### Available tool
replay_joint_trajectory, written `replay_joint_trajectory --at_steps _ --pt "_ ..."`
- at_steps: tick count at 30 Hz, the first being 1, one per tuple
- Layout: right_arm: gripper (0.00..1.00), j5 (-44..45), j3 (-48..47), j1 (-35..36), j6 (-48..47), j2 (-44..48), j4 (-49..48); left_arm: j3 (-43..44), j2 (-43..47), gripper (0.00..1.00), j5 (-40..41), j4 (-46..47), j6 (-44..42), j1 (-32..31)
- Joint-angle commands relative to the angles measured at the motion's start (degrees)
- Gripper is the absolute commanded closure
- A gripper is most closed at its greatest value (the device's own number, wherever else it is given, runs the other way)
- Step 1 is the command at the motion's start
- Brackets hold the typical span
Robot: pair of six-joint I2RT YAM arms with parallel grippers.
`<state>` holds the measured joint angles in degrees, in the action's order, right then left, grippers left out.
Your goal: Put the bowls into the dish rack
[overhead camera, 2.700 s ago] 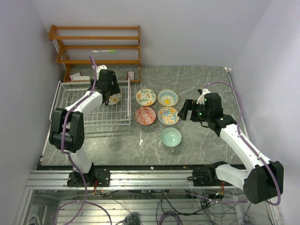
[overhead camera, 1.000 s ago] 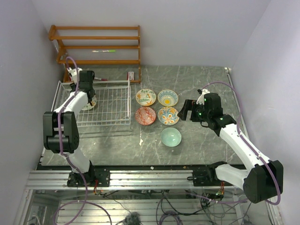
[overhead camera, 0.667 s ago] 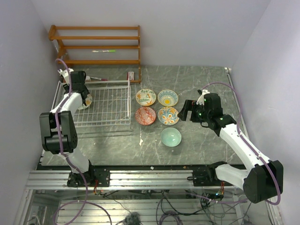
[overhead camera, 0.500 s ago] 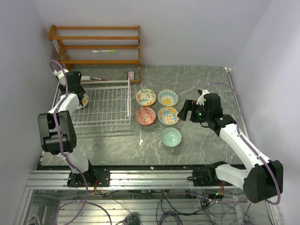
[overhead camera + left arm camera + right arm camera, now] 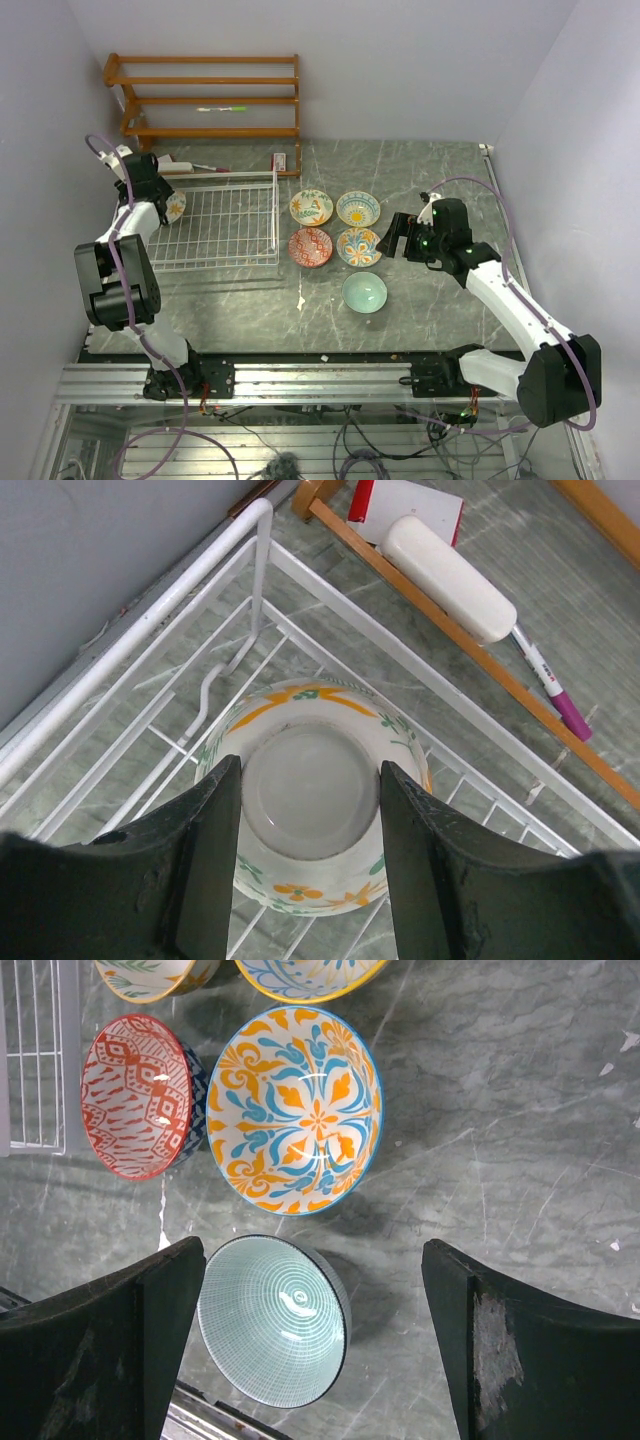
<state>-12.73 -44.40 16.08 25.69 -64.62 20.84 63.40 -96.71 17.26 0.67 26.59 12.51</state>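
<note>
My left gripper (image 5: 150, 188) is shut on a floral bowl (image 5: 174, 207) with orange and green flowers. It holds the bowl over the far left corner of the white wire dish rack (image 5: 215, 262). In the left wrist view my fingers (image 5: 210, 860) clamp the bowl (image 5: 310, 815) on both sides of its base, which faces the camera, above the rack wires (image 5: 262, 575). Four floral bowls (image 5: 311, 207) (image 5: 357, 208) (image 5: 310, 246) (image 5: 358, 246) and a teal bowl (image 5: 364, 292) sit on the table right of the rack. My right gripper (image 5: 392, 240) is open and empty, above the table just past the teal bowl (image 5: 272, 1320) and near the orange-blue bowl (image 5: 295, 1110).
A brown wooden shelf (image 5: 210, 95) stands against the back wall. At its foot lie a white cylinder (image 5: 450, 580), a pen (image 5: 548, 680) and a red-white card (image 5: 405, 502). The left wall (image 5: 90, 550) runs close beside the rack. A small card (image 5: 279, 161) lies behind the rack.
My left gripper has carried the floral bowl from the rack's far right part to its far left corner. The right arm has barely moved.
</note>
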Motion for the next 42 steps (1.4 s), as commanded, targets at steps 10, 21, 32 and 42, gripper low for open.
replay_joint_trajectory --at_steps 10,21,32,42 --pt "0.10 -1.2 -0.9 -0.3 0.5 -1.0 -2.1 0.1 1.3 0.67 -3.6 3.2 0.0 -0.6" --pt "0.10 -1.0 -1.4 -0.3 -0.3 -0.4 -1.2 1.7 0.8 0.67 5.8 -0.7 -4.3 -2.9" --pt "0.10 -0.7 -0.9 -0.3 -0.5 0.0 -0.8 3.2 -0.6 0.67 10.1 -0.7 -7.2 -3.8" --pt "0.10 -1.8 -0.3 -0.4 -0.2 -1.0 -2.4 3.6 -0.5 0.67 12.7 -1.0 -7.9 -5.6"
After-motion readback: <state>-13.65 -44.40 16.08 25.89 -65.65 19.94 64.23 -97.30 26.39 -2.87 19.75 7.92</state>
